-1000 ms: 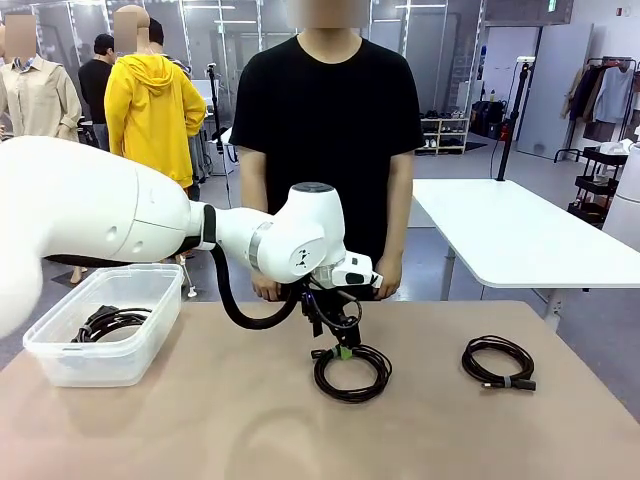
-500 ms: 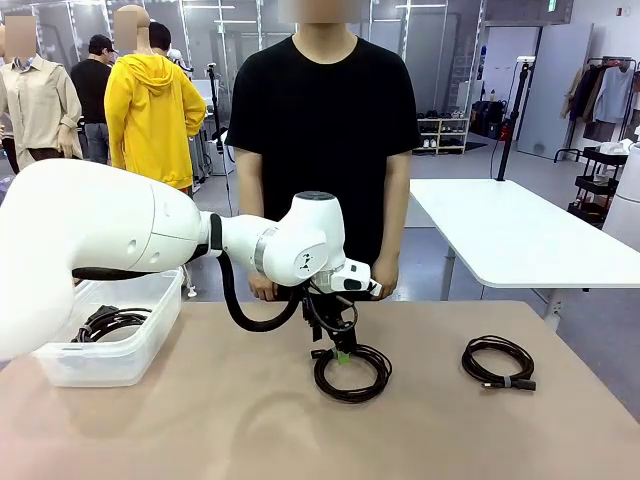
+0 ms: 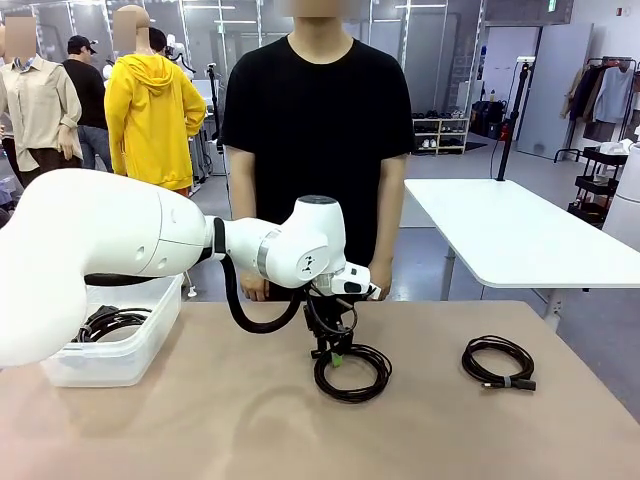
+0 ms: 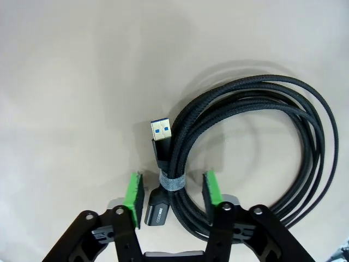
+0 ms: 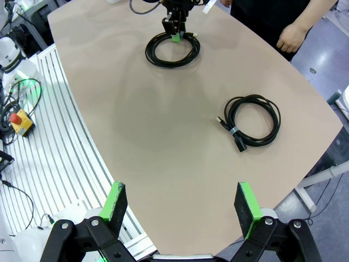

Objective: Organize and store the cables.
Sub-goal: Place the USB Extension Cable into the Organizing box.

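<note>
Fingers of the left gripper (image 4: pixel 173 186) pointed down at the tabletop (image 3: pixel 200 420) and straddled a coiled black cable (image 4: pixel 245 90) at its bound section. The jaws stood half-narrowed: one green pad sat just beside the plug housing and the other just beside the outer strands, with a thin gap on each side. A grey strap (image 4: pixel 172 183) tied the strands between the pads, and a blue-tongued USB plug (image 4: pixel 158 130) projected beyond it. This coil lay flat at mid-tabletop. A second coil (image 3: pixel 505 381) lay well apart toward the robot's right. A third coil (image 3: pixel 108 322) lay inside a clear bin (image 3: pixel 100 368) at the left. A person (image 3: pixel 315 130) stood at the far edge, hands low. The left arm (image 3: pixel 120 240) reached in from the left, wrist bent downward. The right gripper (image 5: pixel 181 201) hung wide open and empty above the tabletop's edge.
</note>
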### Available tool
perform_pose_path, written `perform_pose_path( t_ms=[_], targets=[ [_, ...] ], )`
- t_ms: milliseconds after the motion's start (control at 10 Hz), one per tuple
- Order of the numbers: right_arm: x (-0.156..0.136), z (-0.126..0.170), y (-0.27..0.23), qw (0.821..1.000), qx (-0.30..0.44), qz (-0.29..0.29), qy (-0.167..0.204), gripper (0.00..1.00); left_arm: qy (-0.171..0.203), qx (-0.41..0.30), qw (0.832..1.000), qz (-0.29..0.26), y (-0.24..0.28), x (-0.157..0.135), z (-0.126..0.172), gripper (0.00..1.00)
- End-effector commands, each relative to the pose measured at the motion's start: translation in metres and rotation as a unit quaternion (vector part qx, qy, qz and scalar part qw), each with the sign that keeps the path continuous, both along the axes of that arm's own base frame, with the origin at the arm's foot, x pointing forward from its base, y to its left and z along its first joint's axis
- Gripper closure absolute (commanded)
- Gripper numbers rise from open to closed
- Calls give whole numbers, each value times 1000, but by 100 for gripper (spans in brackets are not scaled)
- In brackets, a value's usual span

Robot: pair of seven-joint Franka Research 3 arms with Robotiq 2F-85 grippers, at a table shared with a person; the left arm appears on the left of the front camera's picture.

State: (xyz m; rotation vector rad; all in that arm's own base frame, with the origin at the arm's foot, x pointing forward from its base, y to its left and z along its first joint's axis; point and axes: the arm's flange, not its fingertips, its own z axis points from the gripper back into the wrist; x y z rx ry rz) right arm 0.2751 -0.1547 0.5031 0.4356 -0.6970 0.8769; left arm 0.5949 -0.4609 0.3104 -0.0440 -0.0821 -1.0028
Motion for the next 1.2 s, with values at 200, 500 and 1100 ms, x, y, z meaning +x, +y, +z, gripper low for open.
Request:
perform_pose_path(
  t_ms=[200,500,1100],
  targets=[
    [0,1,-1,1000,2,8,-6,0,10,5,1000,-15,-6,7,4,100],
    [0,1,-1,1000,2,8,-6,0,-7,1,1000,6,4,-3,32,100],
    [0,1,-1,1000,2,8,-6,0,-28,-25,992,119,86,-83,145,100]
  ],
)
